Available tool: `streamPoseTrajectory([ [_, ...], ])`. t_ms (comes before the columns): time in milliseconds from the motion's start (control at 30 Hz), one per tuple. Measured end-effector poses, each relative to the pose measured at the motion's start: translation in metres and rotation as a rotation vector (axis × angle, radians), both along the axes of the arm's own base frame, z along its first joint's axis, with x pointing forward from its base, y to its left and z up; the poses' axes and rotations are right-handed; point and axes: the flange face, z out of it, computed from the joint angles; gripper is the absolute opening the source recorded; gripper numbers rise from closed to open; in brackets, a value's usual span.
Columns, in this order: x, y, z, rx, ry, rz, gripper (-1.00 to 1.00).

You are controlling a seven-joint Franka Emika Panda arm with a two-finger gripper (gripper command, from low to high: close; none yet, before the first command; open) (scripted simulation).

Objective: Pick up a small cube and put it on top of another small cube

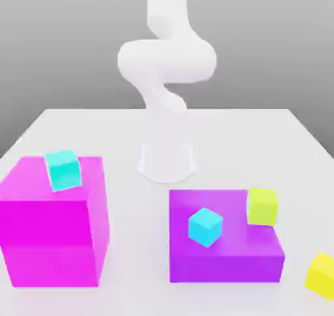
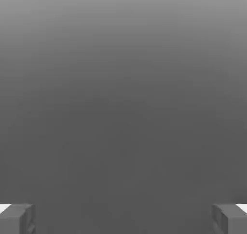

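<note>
Nothing of the task looks done yet, and every step is left: the grasp, the lift and the stacking.

Going left to right in the exterior view, a big magenta block (image 1: 52, 220) fills the lower left of the frame with a turquoise cube (image 1: 63, 169) on its top. The white arm (image 1: 166, 73) rises at the upper middle from its base on the table (image 1: 98, 122). Right of centre sits a low purple block (image 1: 225, 253), carrying the sky-blue cube (image 1: 205, 227) near its left side and a lime cube (image 1: 262, 206) at its far right corner. The yellow cube (image 1: 323, 275) lies on the table at the lower right edge, apart from the purple block.

In the hand view the claw (image 2: 123, 218) stands wide open and empty, its fingers (image 2: 17, 218) at the lower corners with plain grey between them. I judge the yellow cube to be well away from it.
</note>
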Motion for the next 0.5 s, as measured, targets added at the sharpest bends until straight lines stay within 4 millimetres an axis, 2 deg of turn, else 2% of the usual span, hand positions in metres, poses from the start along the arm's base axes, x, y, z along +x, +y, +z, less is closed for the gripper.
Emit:
streamPoseTrajectory([
  [133, 0.046, 0.038, -0.057, -0.068, 0.106, 0.078, 0.0],
  [267, 0.08, 0.077, -0.118, -0.128, 0.205, 0.164, 0.0],
  [400, 0.102, 0.118, -0.184, -0.18, 0.301, 0.26, 0.0],
  [500, 0.109, 0.148, -0.236, -0.213, 0.372, 0.338, 0.0],
])
